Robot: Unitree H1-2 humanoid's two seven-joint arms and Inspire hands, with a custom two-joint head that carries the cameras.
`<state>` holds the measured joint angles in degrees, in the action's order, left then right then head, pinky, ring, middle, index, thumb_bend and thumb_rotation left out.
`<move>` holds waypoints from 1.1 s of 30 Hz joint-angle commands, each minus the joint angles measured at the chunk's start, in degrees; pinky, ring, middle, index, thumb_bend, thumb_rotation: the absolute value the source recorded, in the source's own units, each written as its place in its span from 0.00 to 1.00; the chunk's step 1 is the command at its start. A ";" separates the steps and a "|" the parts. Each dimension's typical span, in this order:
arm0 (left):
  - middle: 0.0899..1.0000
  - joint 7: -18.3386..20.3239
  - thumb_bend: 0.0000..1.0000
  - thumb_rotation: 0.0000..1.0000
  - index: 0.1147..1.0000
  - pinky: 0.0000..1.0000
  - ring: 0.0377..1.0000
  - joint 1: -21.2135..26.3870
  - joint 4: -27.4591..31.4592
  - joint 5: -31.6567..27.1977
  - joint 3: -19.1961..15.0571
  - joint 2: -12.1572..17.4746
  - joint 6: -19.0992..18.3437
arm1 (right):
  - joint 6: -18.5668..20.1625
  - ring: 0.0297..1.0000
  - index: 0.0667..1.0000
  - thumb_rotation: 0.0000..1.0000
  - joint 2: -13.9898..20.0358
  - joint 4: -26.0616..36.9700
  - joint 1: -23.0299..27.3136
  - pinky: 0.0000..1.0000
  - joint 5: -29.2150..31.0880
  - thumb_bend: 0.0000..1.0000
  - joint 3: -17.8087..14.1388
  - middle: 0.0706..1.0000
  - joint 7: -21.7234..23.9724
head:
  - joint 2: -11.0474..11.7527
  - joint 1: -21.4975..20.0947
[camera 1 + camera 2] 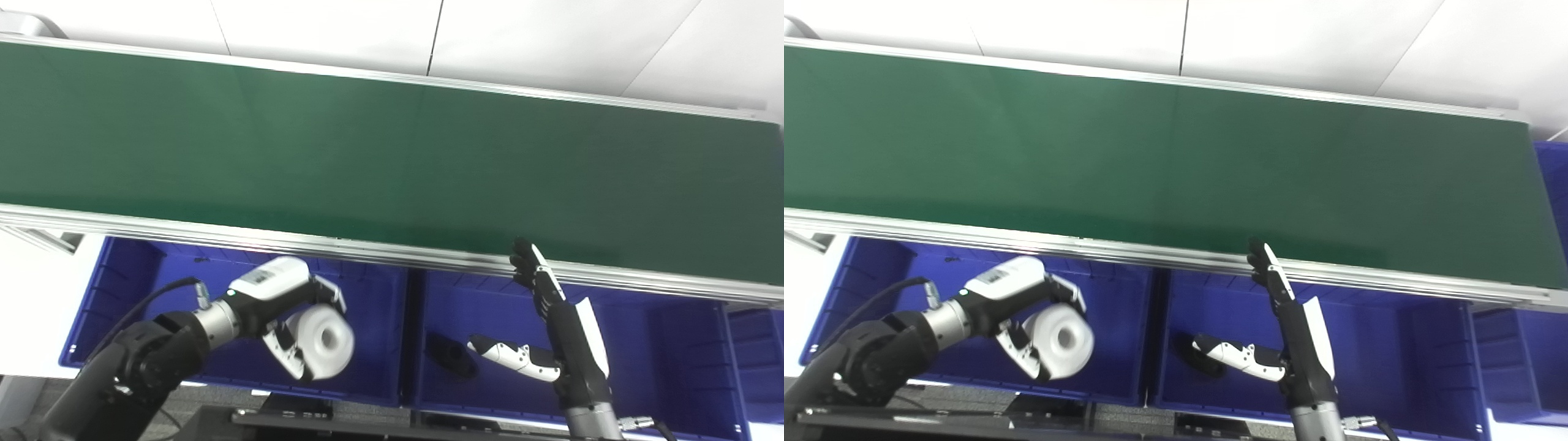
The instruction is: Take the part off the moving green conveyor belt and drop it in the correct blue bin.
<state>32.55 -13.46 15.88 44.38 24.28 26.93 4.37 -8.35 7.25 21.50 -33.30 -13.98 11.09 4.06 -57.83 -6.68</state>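
My left hand [288,318] has its fingers [285,352] wrapped around a white roll-shaped part [324,340], held over the left blue bin [373,306], already off the green conveyor belt [367,159]. My right hand [551,318] hangs over the middle blue bin [661,343], fingers extended close together, holding nothing. Risk: if this bin is wrong for the part, the release mis-sorts it; an early release could bounce the roll off the bin wall. A dark object [452,354] lies in the middle bin. Belt surface bare, aluminium rails, white wall panels behind.
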 commanded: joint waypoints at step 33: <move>0.94 -8.00 0.83 0.39 0.93 0.86 0.91 -7.21 -3.21 -48.06 -11.49 -16.22 11.27 | -3.32 0.91 0.94 0.41 -0.61 -0.25 -3.57 0.83 -2.03 0.87 1.66 0.93 -1.39 | 2.68 -3.35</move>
<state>25.17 -20.43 11.99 -2.00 12.83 11.01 12.14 -7.54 6.46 20.48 -36.78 -16.54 12.58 3.39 -55.20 -10.11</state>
